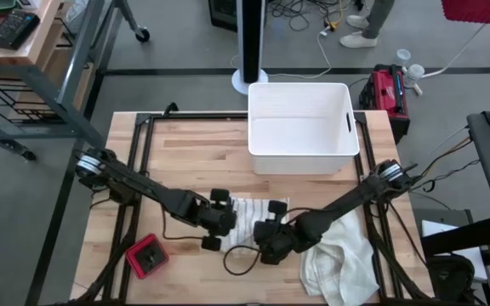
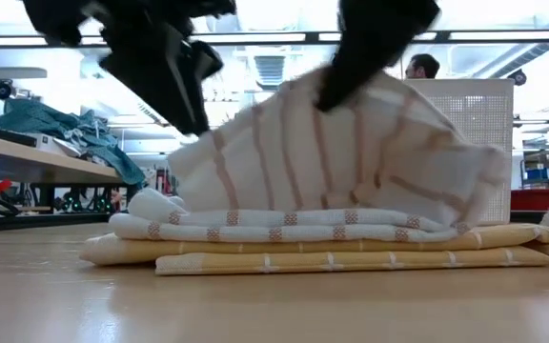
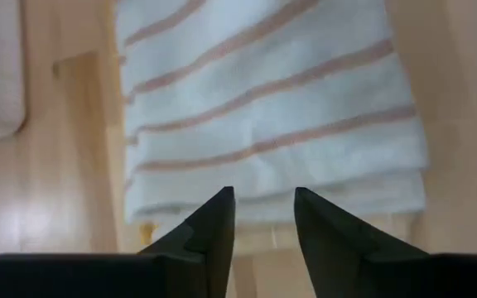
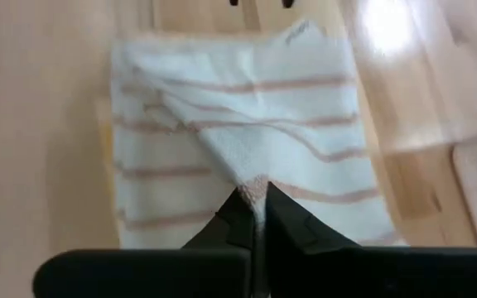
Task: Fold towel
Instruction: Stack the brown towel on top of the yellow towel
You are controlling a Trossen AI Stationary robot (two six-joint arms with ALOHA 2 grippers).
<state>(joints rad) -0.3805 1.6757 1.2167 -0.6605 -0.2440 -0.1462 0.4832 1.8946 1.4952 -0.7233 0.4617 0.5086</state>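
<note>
The striped towel [image 1: 252,212] lies folded on the counter [image 1: 194,144], toward 6 o'clock from the white bin [image 1: 300,127] in the high view. In the low view it sits on top of a flat yellow towel [image 2: 351,255], and its upper layer is pulled up into a tent.

The right end effector [image 4: 255,201] has its fingers pinched tight on a fold of the striped towel, lifting that fold off the layers below. In the high view it sits near the towel's middle.

The left end effector [image 3: 263,217] hovers at the towel's 9 o'clock edge, fingers parted with a gap between the tips and nothing between them; the towel's edge lies just past them.

A loose white cloth [image 1: 343,259] is heaped at 4 o'clock from the towel, under the right arm. A red block [image 1: 147,257] rests near the counter's 7 o'clock corner. Beyond the counter a person [image 2: 421,66] shows behind a white panel.
</note>
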